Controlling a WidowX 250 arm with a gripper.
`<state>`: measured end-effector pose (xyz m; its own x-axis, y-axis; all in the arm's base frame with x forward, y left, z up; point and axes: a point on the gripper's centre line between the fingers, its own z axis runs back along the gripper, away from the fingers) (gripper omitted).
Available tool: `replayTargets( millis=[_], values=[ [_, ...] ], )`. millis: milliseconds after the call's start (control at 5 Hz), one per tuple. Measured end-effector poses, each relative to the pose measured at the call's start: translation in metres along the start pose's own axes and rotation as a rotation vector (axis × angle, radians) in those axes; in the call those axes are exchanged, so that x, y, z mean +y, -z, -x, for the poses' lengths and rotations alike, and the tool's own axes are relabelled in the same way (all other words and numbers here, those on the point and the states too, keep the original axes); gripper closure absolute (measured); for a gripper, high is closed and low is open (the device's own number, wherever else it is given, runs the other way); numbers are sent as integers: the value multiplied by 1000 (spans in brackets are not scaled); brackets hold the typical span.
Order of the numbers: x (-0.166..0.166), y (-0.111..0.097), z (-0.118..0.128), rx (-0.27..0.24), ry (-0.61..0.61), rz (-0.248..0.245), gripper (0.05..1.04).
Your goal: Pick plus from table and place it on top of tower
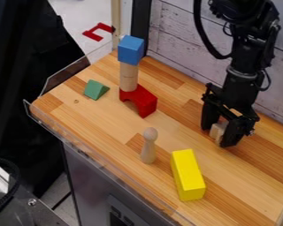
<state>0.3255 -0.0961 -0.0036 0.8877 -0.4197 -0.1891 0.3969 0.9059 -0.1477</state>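
Observation:
At the right of the table, my gripper (pixel 219 137) points down, low over the wood, with its fingers shut on a small pale wooden piece (pixel 217 130). This looks like the plus, but the gripper hides much of its shape. Whether its lower end touches the table I cannot tell. The tower stands at the upper left: a red arch (pixel 145 102) at the bottom, an upright natural wood cylinder (pixel 128 77) on it, and a blue cube (pixel 131 49) on top. The gripper is to the right of the tower and well below the level of the cube.
A green triangular block (pixel 96 89) lies left of the tower. Nearer the front edge are an upright wooden peg figure (pixel 148 148) and a long yellow block (pixel 187 174). Clear low panels line the table's left and front edges; a whitewashed plank wall (pixel 179 42) rises behind.

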Motion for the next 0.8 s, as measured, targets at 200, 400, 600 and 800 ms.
replayTargets(
  millis=[200, 400, 600, 800],
  values=[
    [-1, 2, -1, -19, -30, 16, 620],
    [-1, -7, 14, -40, -86, 14, 621],
    [-1, -40, 24, -135, -108, -9, 621],
    [5, -72, 39, -195, -144, 7, 621]
  ],
)
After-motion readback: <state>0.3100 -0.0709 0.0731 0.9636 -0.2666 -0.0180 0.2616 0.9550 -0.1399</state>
